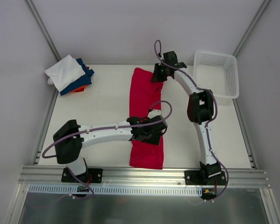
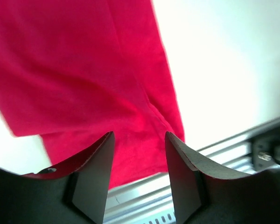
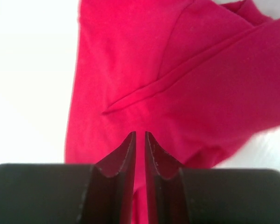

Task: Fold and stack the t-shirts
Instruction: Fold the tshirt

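Observation:
A crimson-red t-shirt [image 1: 143, 93] lies as a long narrow strip down the middle of the white table, from the far side to the near edge. My left gripper [image 1: 154, 132] hovers over the strip's lower right part. In the left wrist view its jaws [image 2: 140, 135] stand open, and nothing is between them, with the red cloth [image 2: 84, 70] beneath. My right gripper [image 1: 157, 74] is at the strip's far right corner. A narrow gap shows between its fingers [image 3: 140, 134], which stand just over the red cloth [image 3: 177, 70] with its folded seam.
A stack of folded shirts sits at the far left: white [image 1: 65, 72] on top, dark blue [image 1: 85, 77] and orange [image 1: 75, 89] under it. A white lattice basket [image 1: 234, 79] stands at the far right. An aluminium rail [image 1: 140, 175] runs along the near edge.

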`<state>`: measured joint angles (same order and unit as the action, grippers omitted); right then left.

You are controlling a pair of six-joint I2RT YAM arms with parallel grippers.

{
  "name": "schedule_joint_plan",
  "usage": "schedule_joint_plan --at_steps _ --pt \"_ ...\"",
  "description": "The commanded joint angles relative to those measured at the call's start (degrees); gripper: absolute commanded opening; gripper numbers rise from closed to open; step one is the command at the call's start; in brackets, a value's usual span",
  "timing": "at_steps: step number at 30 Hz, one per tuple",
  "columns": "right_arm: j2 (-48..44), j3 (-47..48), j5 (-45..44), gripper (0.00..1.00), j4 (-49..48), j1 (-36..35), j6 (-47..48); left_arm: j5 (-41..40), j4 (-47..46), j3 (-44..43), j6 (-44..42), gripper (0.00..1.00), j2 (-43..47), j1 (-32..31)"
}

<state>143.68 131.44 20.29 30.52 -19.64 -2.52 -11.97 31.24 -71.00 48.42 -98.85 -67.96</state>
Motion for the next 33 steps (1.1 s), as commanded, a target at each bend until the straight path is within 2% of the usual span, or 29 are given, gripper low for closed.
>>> schedule_joint_plan --at_steps 1,6,10,13,19,24,33 --pt "-12.96 -1.18 -1.83 0.17 1.37 0.21 2.0 -7.27 1.62 -0.46 -3.33 0.48 9.45 -0.68" --pt "-20.26 -4.51 -3.68 0.22 4.72 0.13 3.67 -13.77 2.24 2.61 -5.18 0.53 17.54 -0.5" --pt "-28.87 -14.52 -8.41 0.25 5.34 -0.66 3.93 -16.86 2.42 6.57 -5.27 0.56 23.25 0.11" --pt "-36.43 -25.84 -13.06 0.28 5.25 -2.15 5.24 -18.61 2.42 9.65 -5.09 0.59 28.95 0.9" --pt "-52.43 -39.57 -22.2 0.32 4.55 -4.71 5.43 -18.71 2.42 14.57 -5.44 0.64 35.99 4.06" --pt "-65.24 -50.29 -26.35 0.39 4.46 -7.16 3.5 -18.97 2.24 17.12 -5.8 0.67 39.17 6.26" --pt "-77.14 -62.6 -33.73 0.45 7.35 -13.75 -1.69 -17.83 1.72 20.2 -6.06 0.7 42.42 8.64"
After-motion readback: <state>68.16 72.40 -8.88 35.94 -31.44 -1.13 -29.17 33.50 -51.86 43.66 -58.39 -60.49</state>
